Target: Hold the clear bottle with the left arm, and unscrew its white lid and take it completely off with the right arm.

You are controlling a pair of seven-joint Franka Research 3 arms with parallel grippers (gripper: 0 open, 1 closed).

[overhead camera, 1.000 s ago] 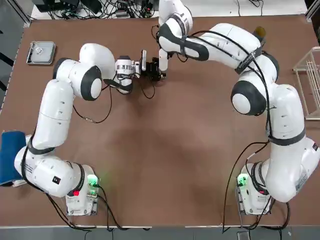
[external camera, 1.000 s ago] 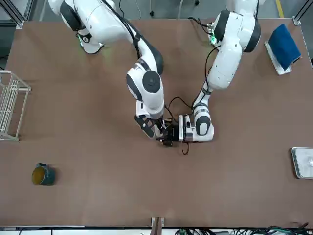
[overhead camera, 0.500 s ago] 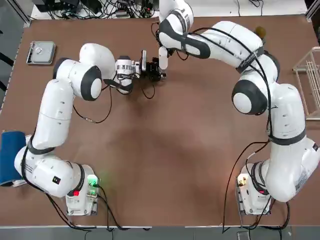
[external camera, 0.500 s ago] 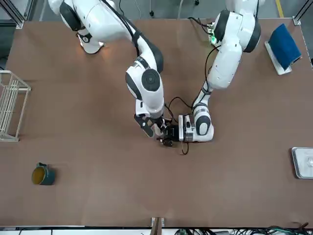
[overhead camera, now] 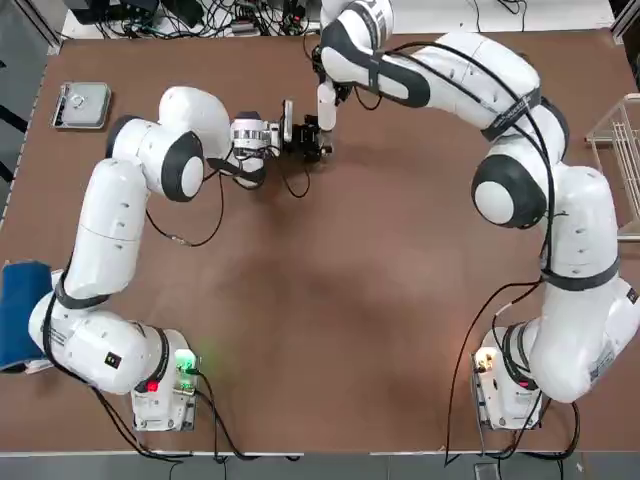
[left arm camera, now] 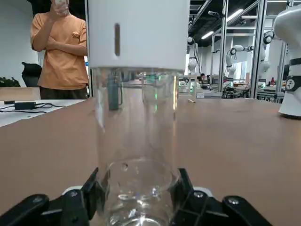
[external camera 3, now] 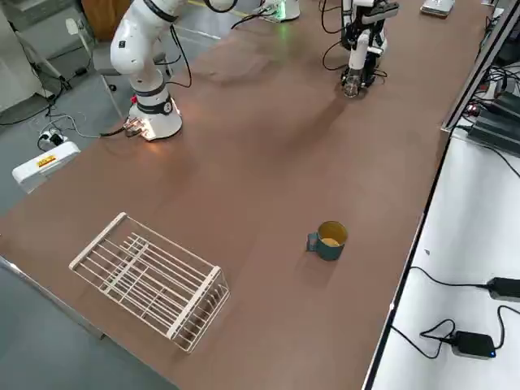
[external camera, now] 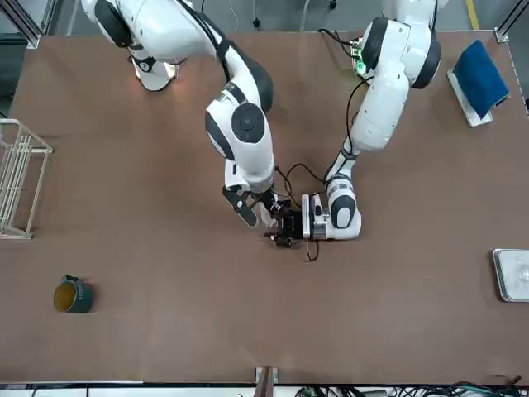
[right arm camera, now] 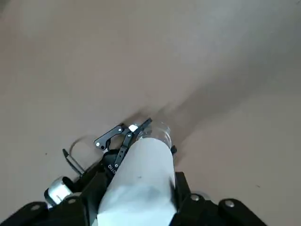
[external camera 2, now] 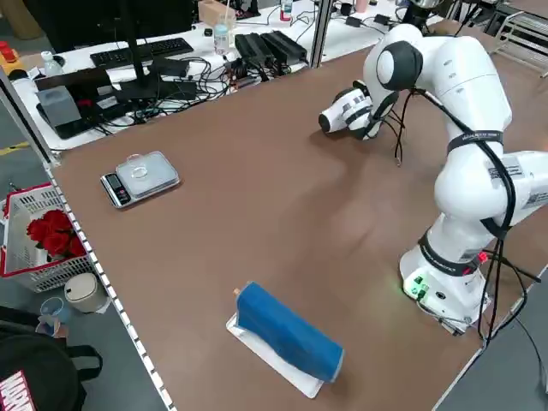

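Jaws of the left gripper (left arm camera: 136,207) clamp the clear bottle (left arm camera: 136,150) low, keeping it upright above the bench (overhead camera: 330,300) against twisting; the right gripper (right arm camera: 136,207) pinches the white lid (right arm camera: 141,183) from above to unscrew it.

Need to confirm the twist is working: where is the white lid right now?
The white lid sits between the right gripper's fingers, just above the clear bottle that the left gripper clamps upright over the middle of the table.
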